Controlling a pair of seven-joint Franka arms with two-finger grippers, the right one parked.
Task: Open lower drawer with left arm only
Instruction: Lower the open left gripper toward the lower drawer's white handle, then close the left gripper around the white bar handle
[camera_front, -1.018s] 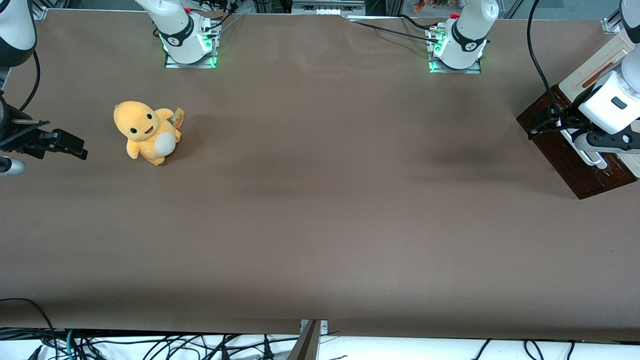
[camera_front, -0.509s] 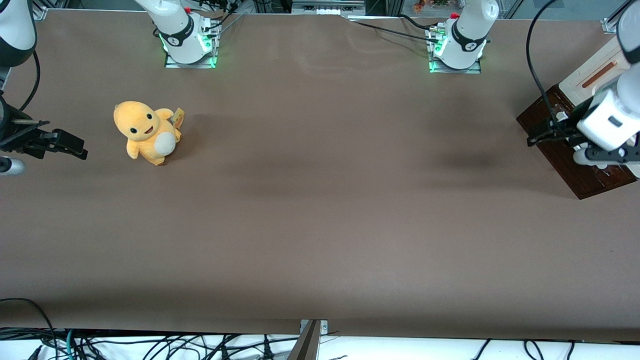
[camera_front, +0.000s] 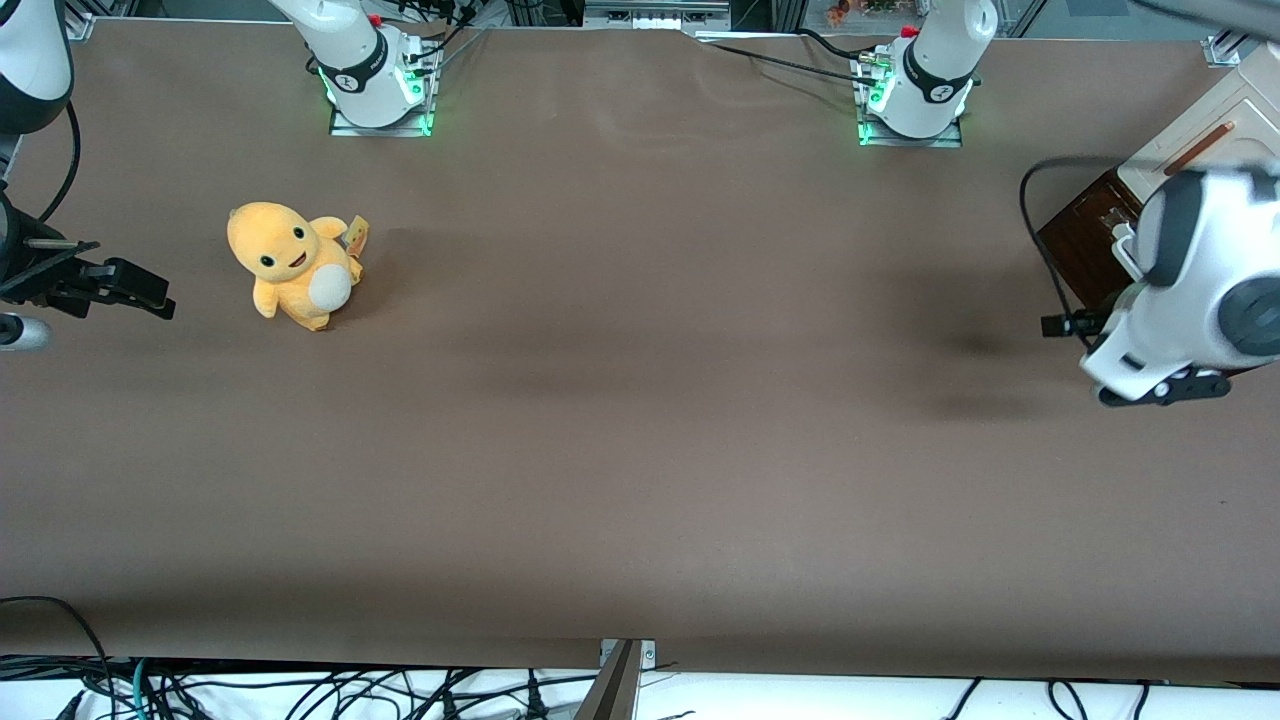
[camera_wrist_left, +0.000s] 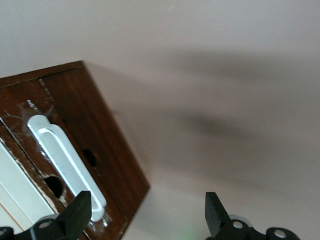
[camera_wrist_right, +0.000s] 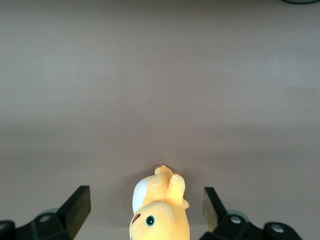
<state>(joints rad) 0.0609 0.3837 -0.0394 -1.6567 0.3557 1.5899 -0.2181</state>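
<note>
The lower drawer's dark brown front (camera_front: 1083, 236) shows at the working arm's end of the table, mostly covered by the left arm's white wrist (camera_front: 1195, 280). In the left wrist view the drawer front (camera_wrist_left: 95, 125) carries its white bar handle (camera_wrist_left: 64, 165). My gripper (camera_wrist_left: 147, 220) hangs above the front's corner, open, with nothing between its fingers. One fingertip (camera_wrist_left: 80, 212) is close beside the end of the handle, and the other (camera_wrist_left: 214, 212) is over bare table.
The cream cabinet panel (camera_front: 1215, 110) with a thin brown slot handle (camera_front: 1197, 146) stands above the drawer. A yellow plush toy (camera_front: 293, 265) sits toward the parked arm's end of the table. Two arm bases (camera_front: 915, 90) stand farthest from the front camera.
The left arm's wrist has swung nearer to the front camera and turned, now covering most of the drawer front. The drawer front has not visibly moved.
</note>
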